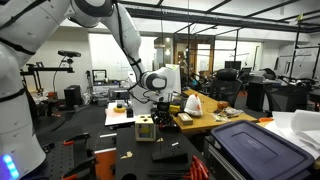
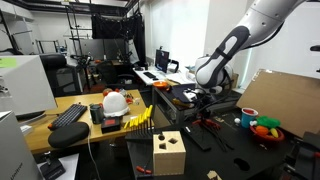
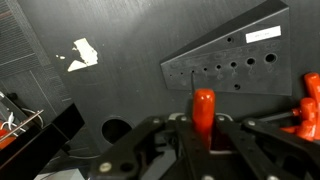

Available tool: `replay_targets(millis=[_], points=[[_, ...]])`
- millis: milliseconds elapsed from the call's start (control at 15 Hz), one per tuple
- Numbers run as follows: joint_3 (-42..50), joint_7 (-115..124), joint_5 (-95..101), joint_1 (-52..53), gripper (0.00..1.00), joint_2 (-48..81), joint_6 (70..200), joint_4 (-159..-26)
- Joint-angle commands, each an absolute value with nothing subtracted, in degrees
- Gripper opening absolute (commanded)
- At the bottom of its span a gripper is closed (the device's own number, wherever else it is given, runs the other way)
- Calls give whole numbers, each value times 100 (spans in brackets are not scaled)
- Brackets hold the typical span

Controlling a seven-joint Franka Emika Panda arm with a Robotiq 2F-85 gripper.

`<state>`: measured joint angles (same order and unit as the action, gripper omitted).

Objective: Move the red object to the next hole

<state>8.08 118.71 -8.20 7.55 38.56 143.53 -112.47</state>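
— Gripping anything?
— Yes, the gripper [image 3: 204, 128] is pinched narrow on the red-handled hex key, upright, its thin shaft reaching down to a small hole in the holed block [image 3: 235, 65].
— Room around that block?
— Left of the block, bare dark bench [image 3: 130, 40] runs open, a white scrap [image 3: 84, 52] lying well apart. At the block's right end another red piece [image 3: 310, 100] sits just beside its edge.

The Panda arm [image 1: 40, 25] is built of rounded white shells joined by dark grey bands, seen in both exterior views. A blue light [image 1: 8, 165] glows on its base, at seven o'clock of an exterior view. The end effector [image 3: 203, 128] is matte black, its angular linkage fingers [image 3: 150, 150] filling six o'clock of the wrist view.
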Motion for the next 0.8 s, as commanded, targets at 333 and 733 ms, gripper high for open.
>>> replay_targets(millis=[333,733], points=[[819,11992,-815,778,2,3705,14482,-11393],[809,11987,-834,764,2,3708,14485,-11386]])
